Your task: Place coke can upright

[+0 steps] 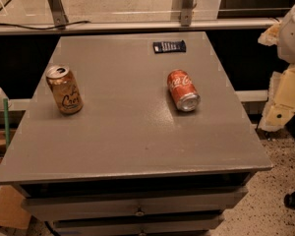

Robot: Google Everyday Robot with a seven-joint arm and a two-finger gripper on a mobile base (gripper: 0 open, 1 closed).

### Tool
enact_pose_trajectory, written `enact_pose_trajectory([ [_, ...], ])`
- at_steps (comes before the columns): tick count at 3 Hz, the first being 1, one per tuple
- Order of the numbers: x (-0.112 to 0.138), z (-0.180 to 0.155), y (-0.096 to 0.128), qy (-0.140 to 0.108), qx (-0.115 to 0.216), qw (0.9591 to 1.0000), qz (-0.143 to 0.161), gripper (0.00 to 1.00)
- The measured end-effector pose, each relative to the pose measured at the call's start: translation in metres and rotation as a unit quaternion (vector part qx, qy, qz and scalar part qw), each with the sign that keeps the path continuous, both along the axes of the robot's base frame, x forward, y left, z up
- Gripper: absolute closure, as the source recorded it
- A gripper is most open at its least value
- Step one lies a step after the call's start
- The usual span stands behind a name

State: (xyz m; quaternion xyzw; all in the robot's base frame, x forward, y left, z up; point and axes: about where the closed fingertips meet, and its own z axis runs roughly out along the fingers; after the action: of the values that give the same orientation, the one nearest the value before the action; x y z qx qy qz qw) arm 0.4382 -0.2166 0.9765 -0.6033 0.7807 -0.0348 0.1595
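The coke can [183,90], red with white script, lies on its side on the grey cabinet top [137,136], right of the middle. Its silver end faces the front right. My gripper [280,107] shows as white and cream parts at the right edge of the camera view. It is off the cabinet's right side, well apart from the can and holding nothing I can see.
A tan-gold can [64,90] with dark lettering stands upright at the left. A small dark blue packet [169,46] lies at the back. Drawers [137,205] sit under the top. A railing [137,26] runs behind. A speckled floor [280,181] lies to the right.
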Motion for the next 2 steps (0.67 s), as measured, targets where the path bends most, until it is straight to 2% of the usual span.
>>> enact_pose_trajectory([
  [1,0.0,0.0,0.0,0.0,0.0,1.0,0.0,0.0],
  [2,0.017,0.008,0.013,-0.008,0.005,0.9993,0.038,0.0],
])
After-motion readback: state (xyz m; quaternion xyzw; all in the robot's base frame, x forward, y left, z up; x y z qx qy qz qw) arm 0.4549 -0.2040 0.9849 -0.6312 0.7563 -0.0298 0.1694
